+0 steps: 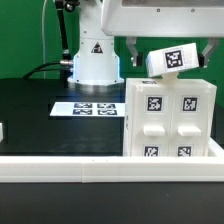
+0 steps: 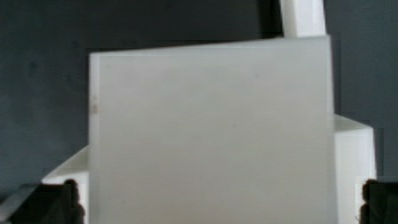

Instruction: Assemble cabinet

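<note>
Cabinet (image 1: 170, 122) bears four black-and-white square tags in front, while the open gripper (image 2: 214, 205) straddles a tilted, single-tagged white panel (image 1: 176, 60) above it.

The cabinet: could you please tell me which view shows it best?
The exterior view: the cabinet stands almost whole at the exterior view's right, tagged front facing the camera. The wrist view shows a plain white slab in the middle of the picture, without tags; whether it is the cabinet's is unclear.

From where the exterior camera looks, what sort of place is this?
Probably a robotics lab bench: a white arm base stands on a black table, a marker board lies near it, and the open gripper straddles a tagged panel above the cabinet.
</note>
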`<state>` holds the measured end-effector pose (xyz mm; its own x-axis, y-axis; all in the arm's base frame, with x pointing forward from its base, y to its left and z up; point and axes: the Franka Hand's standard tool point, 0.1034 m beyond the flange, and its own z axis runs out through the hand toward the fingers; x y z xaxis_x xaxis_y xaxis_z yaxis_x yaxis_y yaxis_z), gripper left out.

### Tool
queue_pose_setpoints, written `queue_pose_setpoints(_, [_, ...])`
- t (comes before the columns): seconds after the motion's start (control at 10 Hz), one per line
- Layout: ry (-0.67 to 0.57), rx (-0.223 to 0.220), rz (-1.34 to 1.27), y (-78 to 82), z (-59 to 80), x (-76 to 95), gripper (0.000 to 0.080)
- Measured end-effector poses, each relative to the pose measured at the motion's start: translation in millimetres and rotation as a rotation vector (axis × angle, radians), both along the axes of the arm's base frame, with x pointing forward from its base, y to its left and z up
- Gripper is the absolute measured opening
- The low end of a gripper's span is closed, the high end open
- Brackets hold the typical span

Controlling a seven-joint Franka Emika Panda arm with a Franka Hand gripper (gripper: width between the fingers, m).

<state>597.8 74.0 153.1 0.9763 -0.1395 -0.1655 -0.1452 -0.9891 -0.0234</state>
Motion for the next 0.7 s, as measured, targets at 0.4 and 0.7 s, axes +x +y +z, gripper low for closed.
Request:
queue_pose_setpoints(0.4, [0.0,0.0,0.0,0.0,-0.1,-0.1,0.0797])
queue_pose_setpoints(0.7, [-0.046,-0.003,0.027,0.5,5.2,6.9,0.0797])
